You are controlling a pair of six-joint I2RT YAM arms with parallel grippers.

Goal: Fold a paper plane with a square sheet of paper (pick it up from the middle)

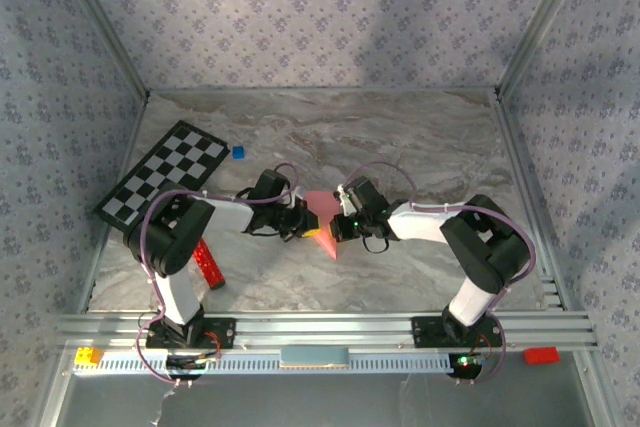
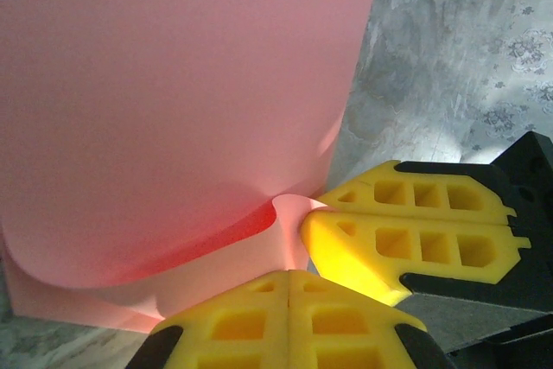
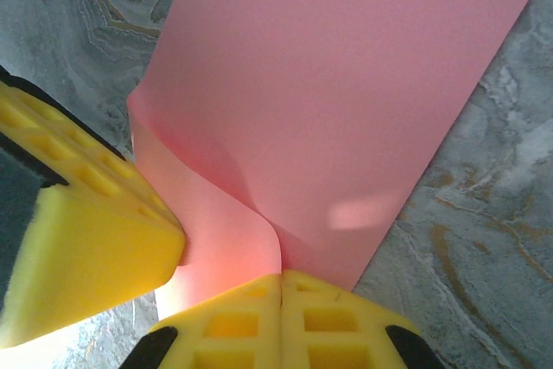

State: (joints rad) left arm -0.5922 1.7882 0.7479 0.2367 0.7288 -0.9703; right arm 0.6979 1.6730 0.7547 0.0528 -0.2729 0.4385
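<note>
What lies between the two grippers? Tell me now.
The square sheet of paper, bent and pinched by the shut left gripper and right gripper; the top external view shows its pink between them.

Seen from above, the left gripper (image 1: 309,231) and right gripper (image 1: 334,230) meet over the pink sheet (image 1: 320,203), hiding much of it, while the left arm (image 1: 178,235) covers part of the red bar (image 1: 211,267). At both wrists the pink sheet runs past the top edge, its full outline unseen.
</note>
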